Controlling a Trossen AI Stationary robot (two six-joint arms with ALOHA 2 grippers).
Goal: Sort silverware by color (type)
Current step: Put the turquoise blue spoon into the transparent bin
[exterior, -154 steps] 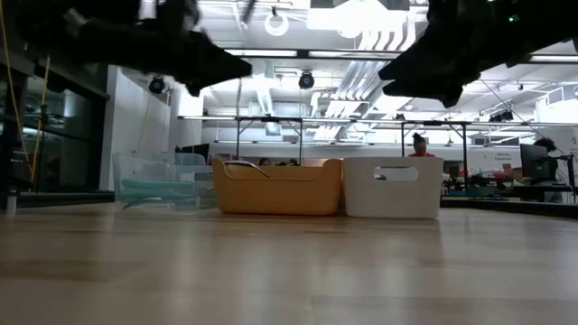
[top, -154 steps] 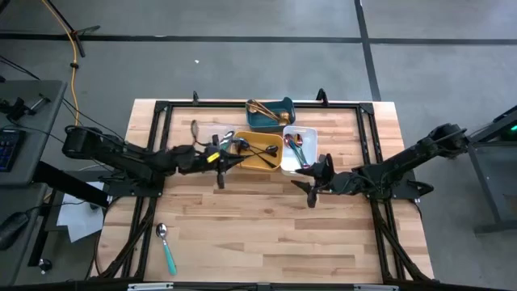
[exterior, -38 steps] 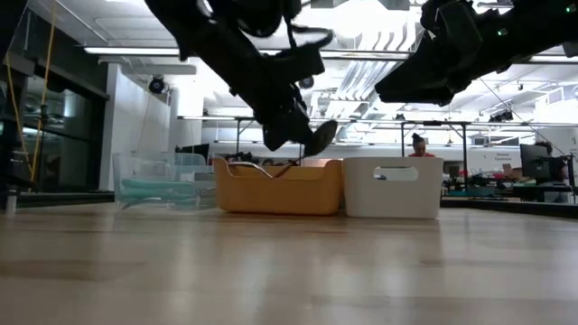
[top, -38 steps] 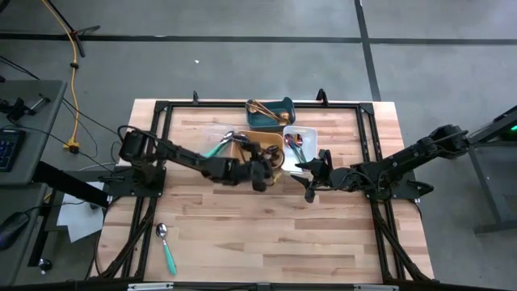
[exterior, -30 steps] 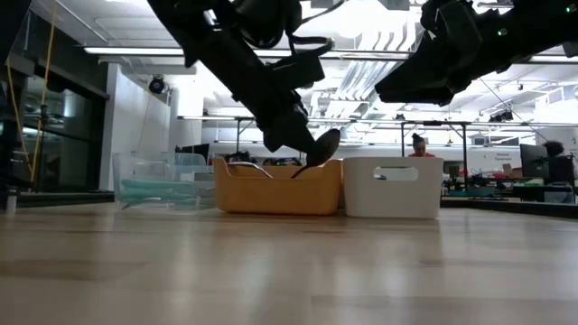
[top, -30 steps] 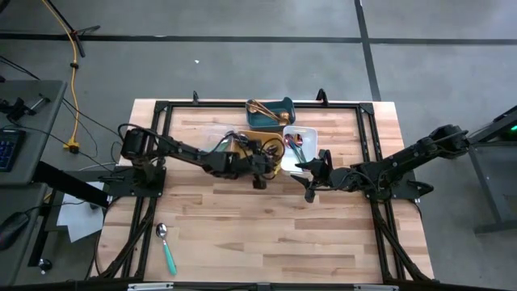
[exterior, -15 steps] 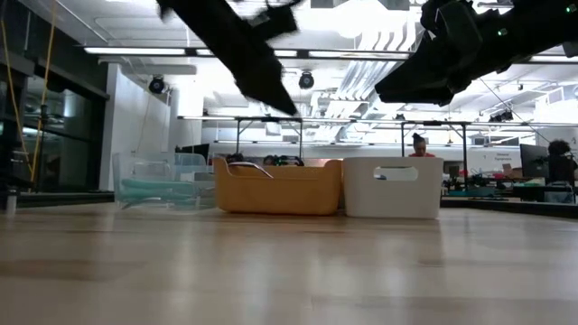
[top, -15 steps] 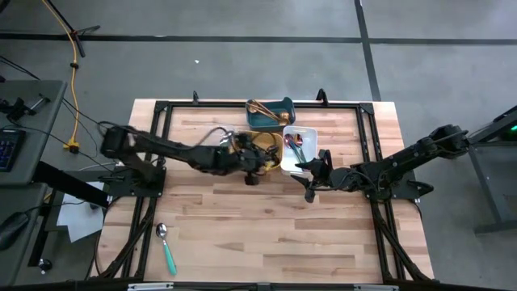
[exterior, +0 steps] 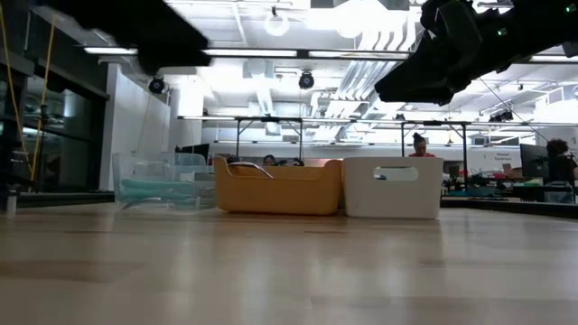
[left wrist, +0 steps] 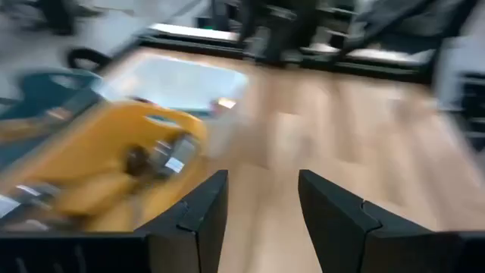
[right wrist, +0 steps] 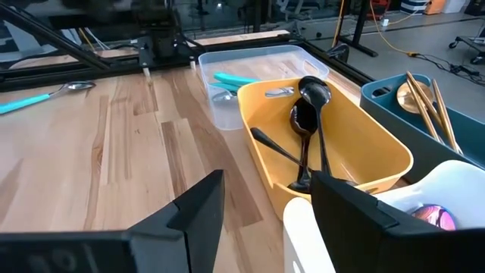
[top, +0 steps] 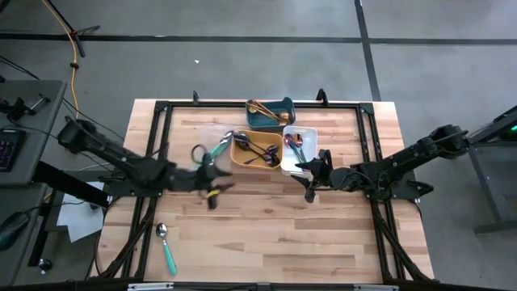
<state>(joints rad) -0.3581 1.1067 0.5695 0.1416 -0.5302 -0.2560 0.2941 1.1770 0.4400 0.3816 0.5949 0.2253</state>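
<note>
Left gripper [top: 212, 189]: fingers apart, empty; above bare table, beside the clear tray [top: 212, 144].
Right gripper [top: 310, 179]: fingers apart, empty; waiting near the white tray [top: 309, 139].
Sorted: black spoons [right wrist: 305, 121] in the yellow tray [top: 275, 140]; gold pieces [top: 260, 108] in the blue tray [top: 284, 105]; pink-purple pieces [top: 296, 146] in the white tray; teal pieces [right wrist: 236, 78] in the clear tray.
Unsorted: teal spoon [top: 166, 246] at the table's near left, well apart from the trays.
Risk: the spoon lies flat and slim; fingers may scrape the wood or pinch it off-centre, so it swings or drops short of the clear tray.
</note>
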